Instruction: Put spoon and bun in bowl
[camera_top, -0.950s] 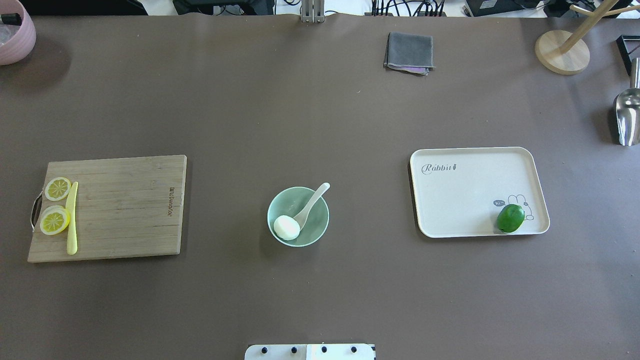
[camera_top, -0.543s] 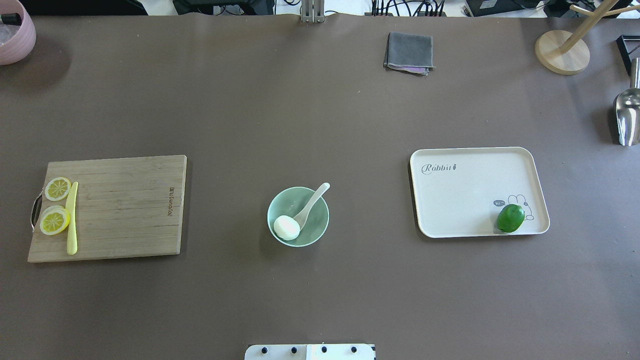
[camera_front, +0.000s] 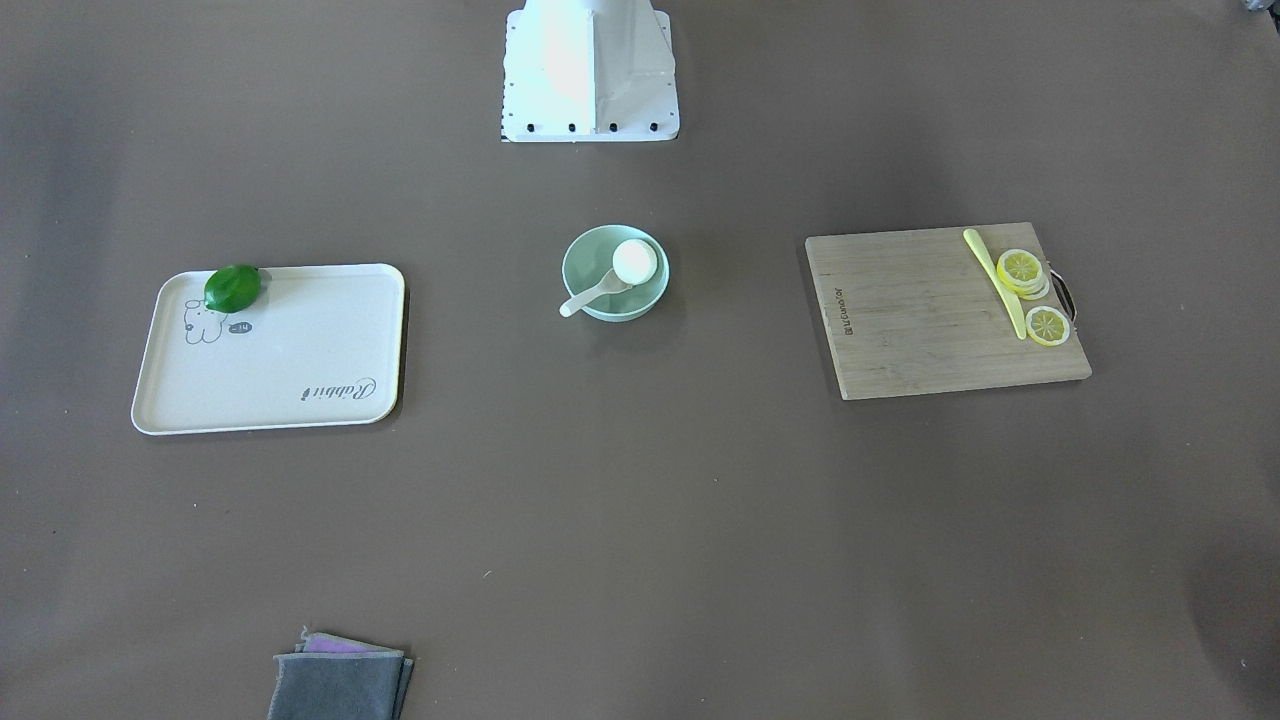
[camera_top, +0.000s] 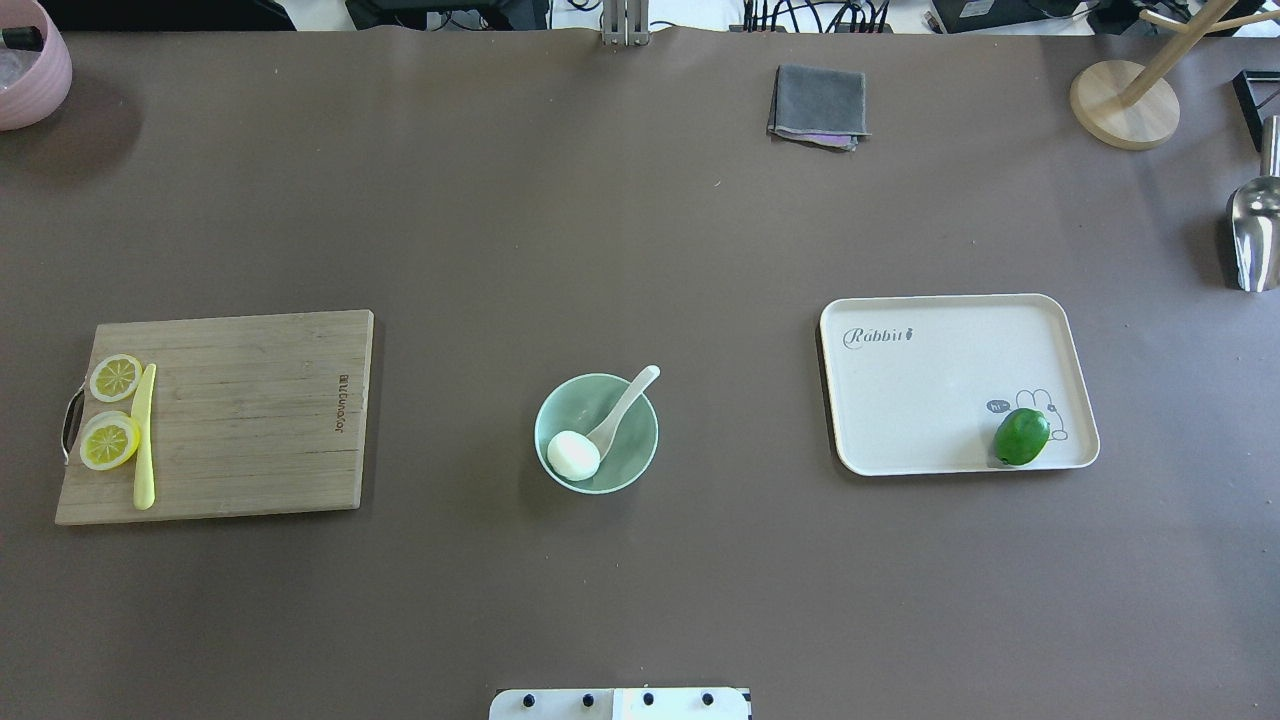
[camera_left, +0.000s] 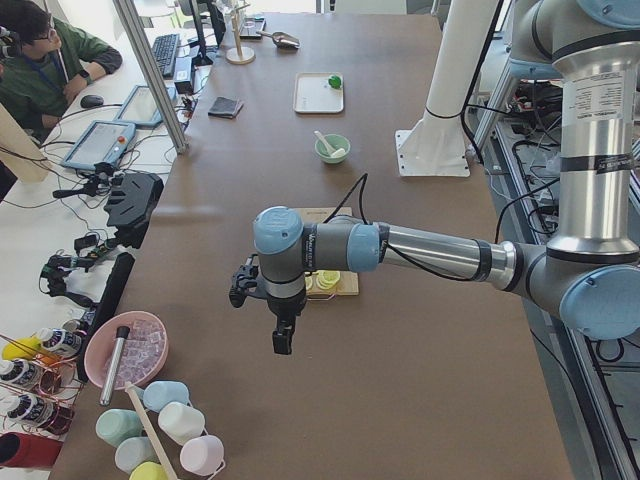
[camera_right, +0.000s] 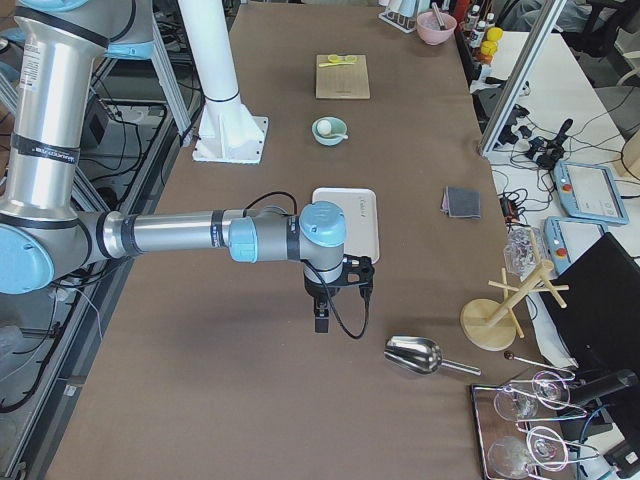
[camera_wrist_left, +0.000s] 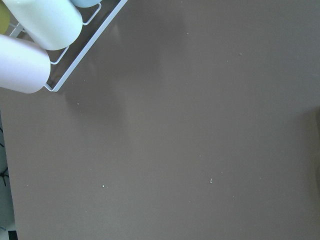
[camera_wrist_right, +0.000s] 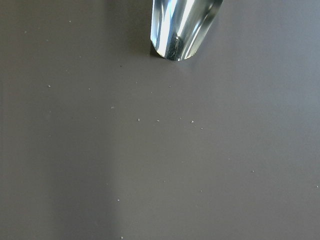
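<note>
The mint-green bowl (camera_top: 580, 400) stands at the table's middle, also in the front view (camera_front: 590, 255). The white bun (camera_top: 573, 454) lies inside it. The cream spoon (camera_top: 625, 403) rests with its scoop in the bowl and its handle over the rim; bun (camera_front: 634, 260) and spoon (camera_front: 585, 297) show the same in the front view. My left gripper (camera_left: 283, 340) hangs far off at the table's left end. My right gripper (camera_right: 321, 322) hangs far off at the right end. I cannot tell whether either is open or shut.
A wooden cutting board (camera_top: 240, 410) with lemon slices and a yellow knife (camera_top: 144, 435) lies left. A white tray (camera_top: 930, 380) with a lime (camera_top: 1021, 436) lies right. A grey cloth (camera_top: 818, 105), a metal scoop (camera_top: 1255, 235), a wooden stand (camera_top: 1124, 100) and a pink bowl (camera_top: 25, 65) sit at the edges.
</note>
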